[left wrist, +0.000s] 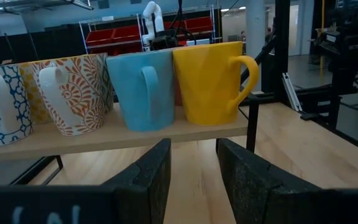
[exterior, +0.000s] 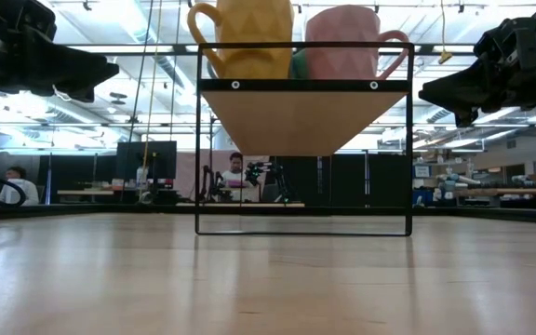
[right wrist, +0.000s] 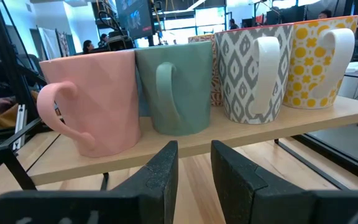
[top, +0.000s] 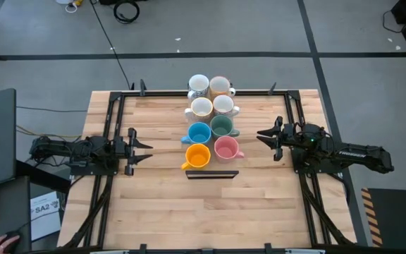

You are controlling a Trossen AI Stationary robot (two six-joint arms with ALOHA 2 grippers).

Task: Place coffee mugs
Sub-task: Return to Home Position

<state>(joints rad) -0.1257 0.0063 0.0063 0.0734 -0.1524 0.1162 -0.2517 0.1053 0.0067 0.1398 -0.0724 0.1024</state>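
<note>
Hanging empty with its two fingers apart, the left claw (left wrist: 193, 149) sits at about shelf height over the left side of the surface (top: 154, 212), pointed at the shelf (exterior: 301, 116) but well apart from it. The right claw (right wrist: 194, 149), likewise parted and holding nothing, faces the shelf from the right side. Between them, eight coffee mugs (top: 201, 107) stand upright on the raised wooden board in two rows of four, running from near to far and packed side by side. Nearest are the orange mug (top: 198, 156) on the left and the pink mug (top: 225, 147) on the right, with the blue mug (left wrist: 145, 90) and the grey-green mug (right wrist: 179, 87) just behind them. Farther back stand four pale patterned ones: an orange-leaf mug (left wrist: 76, 93), a blue-coral mug (left wrist: 2, 106), a grey-diamond mug (right wrist: 250, 74) and a yellow-flower mug (right wrist: 322, 62). With every mug on the board and both arms standing off, the placing looks finished, and only the move to rest appears to remain. The mugs look like glazed ceramic, so they are probably stiff, fairly weighty for their size, slick under hard fingers and apt to chip if knocked. The near four have their handles turned outward, left row to the left and right row to the right. A pinch across a rim and wall, or through a handle loop, would seem the safest hold. People sit at desks in the room beyond.
</note>
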